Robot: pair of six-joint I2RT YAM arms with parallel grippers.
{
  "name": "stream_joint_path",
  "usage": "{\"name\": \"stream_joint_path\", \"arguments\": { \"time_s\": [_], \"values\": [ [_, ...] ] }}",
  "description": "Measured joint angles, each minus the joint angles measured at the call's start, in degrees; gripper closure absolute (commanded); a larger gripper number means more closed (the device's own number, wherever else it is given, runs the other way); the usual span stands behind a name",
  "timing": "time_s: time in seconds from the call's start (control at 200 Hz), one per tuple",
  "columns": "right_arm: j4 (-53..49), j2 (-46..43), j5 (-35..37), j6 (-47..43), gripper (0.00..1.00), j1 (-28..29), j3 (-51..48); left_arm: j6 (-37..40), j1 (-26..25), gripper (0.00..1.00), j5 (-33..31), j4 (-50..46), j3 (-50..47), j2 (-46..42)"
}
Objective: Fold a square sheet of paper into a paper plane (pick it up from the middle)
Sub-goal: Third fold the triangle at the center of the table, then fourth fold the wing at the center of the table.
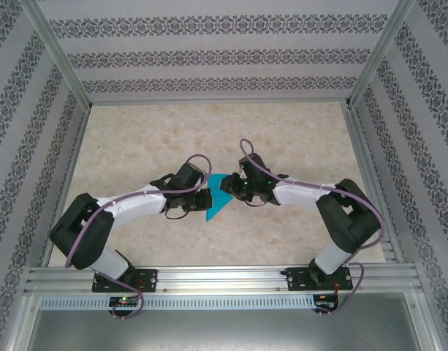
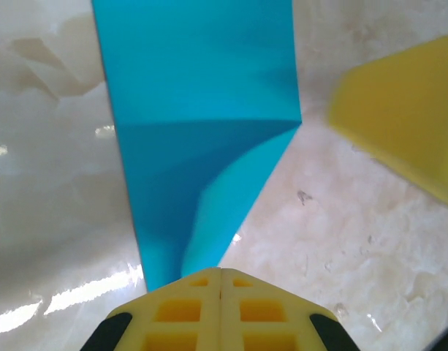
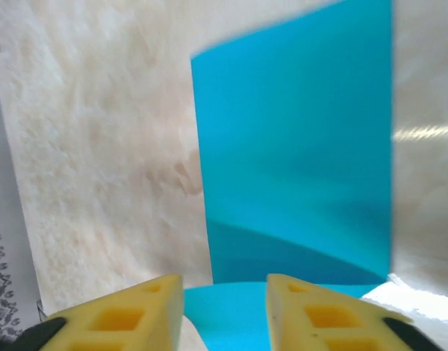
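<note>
Paper (image 1: 221,196), part-folded at desk (image 1: 209,131) centre, judged light, limp, crease-prone, best pinched along a folded edge; left end effector (image 2: 220,272) at its 9 o'clock closed, right end effector (image 3: 224,281) at 3 o'clock narrowly parted over it.

Beige, marble-patterned tabletop (image 1: 172,131) inside a booth. White walls (image 1: 209,44) with grey floral bands close it in on three sides. Silver metal posts (image 1: 57,55) rise at the back corners, and a silver rail (image 1: 224,278) runs along the near edge. Light glints off the glossy surface.
</note>
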Motion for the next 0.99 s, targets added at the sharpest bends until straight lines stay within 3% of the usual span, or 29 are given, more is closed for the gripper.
{"name": "stream_joint_path", "arguments": {
  "time_s": [0.245, 0.679, 0.994],
  "values": [
    [-1.88, -1.79, -1.7, -2.62, 0.55, -4.22, -2.56, -1.09, 0.0, 0.94, -2.78, 1.66, 1.42, 3.04],
    [-2.71, 1.66, -6.99, -5.99, 0.54, -4.22, -2.56, -4.02, 0.0, 0.91, -7.26, 2.6, 1.68, 5.81],
    [-2.14, 4.83, -9.57, -5.9, 0.6, -4.22, -2.36, -4.98, 0.0, 0.91, -7.96, 0.9, 1.92, 8.28]
  ]
}}
